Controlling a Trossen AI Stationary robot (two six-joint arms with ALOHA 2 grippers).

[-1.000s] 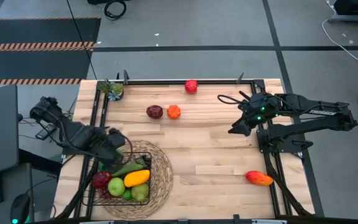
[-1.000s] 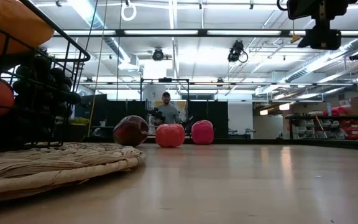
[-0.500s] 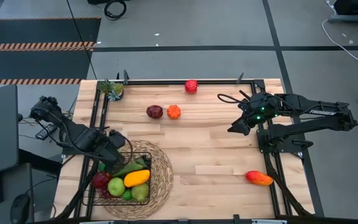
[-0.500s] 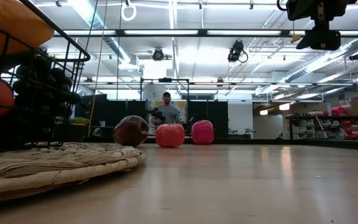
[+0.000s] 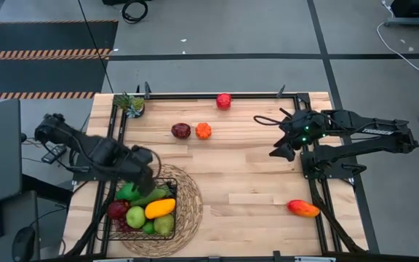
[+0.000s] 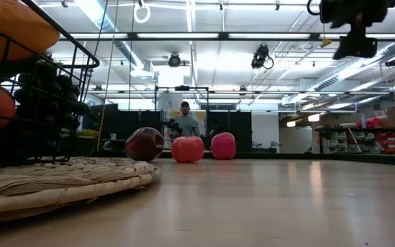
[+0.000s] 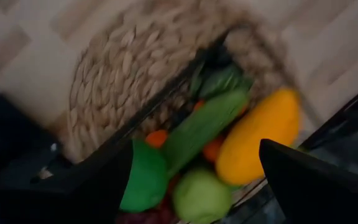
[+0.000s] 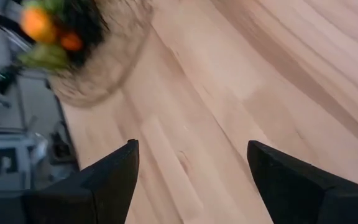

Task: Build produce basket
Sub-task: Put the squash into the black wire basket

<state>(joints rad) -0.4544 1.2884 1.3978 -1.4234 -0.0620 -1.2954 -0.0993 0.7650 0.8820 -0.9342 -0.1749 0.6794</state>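
The black wire basket [image 5: 167, 182] stands on a round woven mat [image 5: 189, 202] at the table's near left. In it lie a yellow squash [image 5: 160, 208], a cucumber [image 5: 151, 196], a lime [image 5: 135, 217], a pear [image 5: 164, 225] and a red apple [image 5: 117, 210]. My left gripper [image 5: 145, 173] hangs open and empty over the basket's far edge; its wrist view [image 7: 197, 180] looks down on the produce. My right gripper [image 5: 281, 150] is open and empty above the table's right side. A dark red apple [image 5: 181, 130], an orange [image 5: 204, 131], a red apple [image 5: 224, 100] and a mango [image 5: 303, 209] lie on the table.
A small potted plant [image 5: 132, 103] stands at the far left corner. A black frame rail [image 5: 209, 94] runs around the table. Bare wood lies between the mat and the mango. A person [image 6: 184, 121] stands far behind the table in the low view.
My left gripper has moved toward the table's right and a little toward its far edge, above the basket's far side. The produce on the table has stayed in place.
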